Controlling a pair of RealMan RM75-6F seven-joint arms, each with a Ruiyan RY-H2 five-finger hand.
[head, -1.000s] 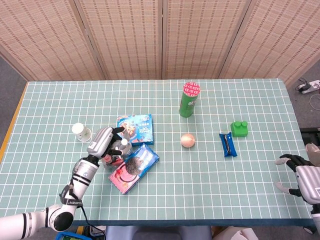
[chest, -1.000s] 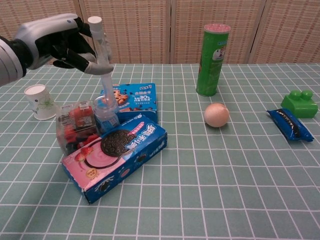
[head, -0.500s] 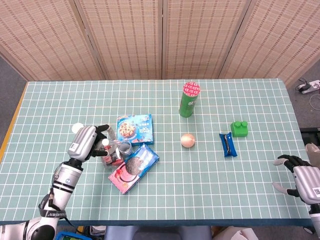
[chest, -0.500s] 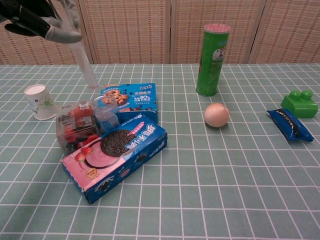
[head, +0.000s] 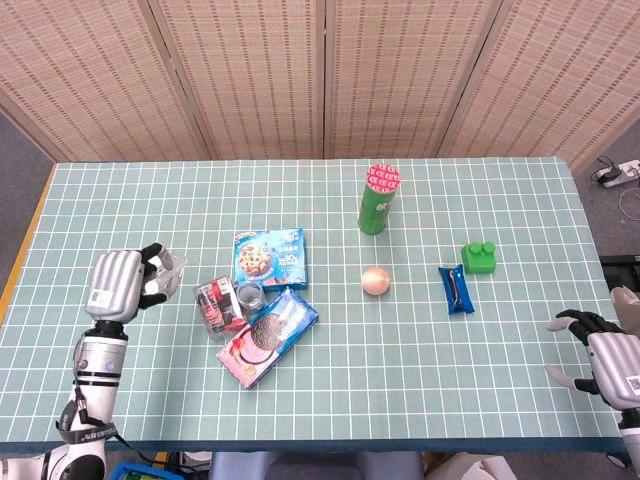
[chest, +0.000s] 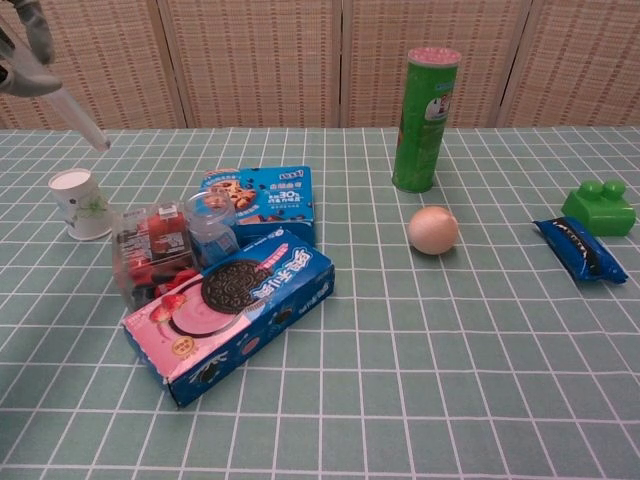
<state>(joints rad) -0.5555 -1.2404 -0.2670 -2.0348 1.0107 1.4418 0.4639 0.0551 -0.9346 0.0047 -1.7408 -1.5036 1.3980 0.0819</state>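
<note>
At the left edge of the surface (head: 420, 360), my left hand (head: 118, 285) hangs raised, its fingers (head: 152, 288) closed around a clear tube (chest: 78, 115). A second ago that tube stood upright in the small blue jar (chest: 212, 228); now it is lifted clear and carried off to the left, tilted, its tip above and just past the white paper cup (chest: 80, 204). The head view hides the cup behind my hand, but the chest view shows it standing upright, apart from the tube. So the tube is free of the jar and the move has passed from pulling out to carrying.

The jar stays open beside the clear pack of red sweets (chest: 150, 252), with the blue biscuit box (chest: 265, 197) behind and the pink-and-blue cookie box (chest: 232, 312) in front, all crowded close. Well away stand the green crisp can (chest: 424, 118), the round onion (chest: 433, 229), the dark blue wrapper (chest: 578, 248) and the green block (chest: 598, 204).

My right hand (head: 608, 356) rests at the far right edge, fingers spread and holding nothing, unmoved.
</note>
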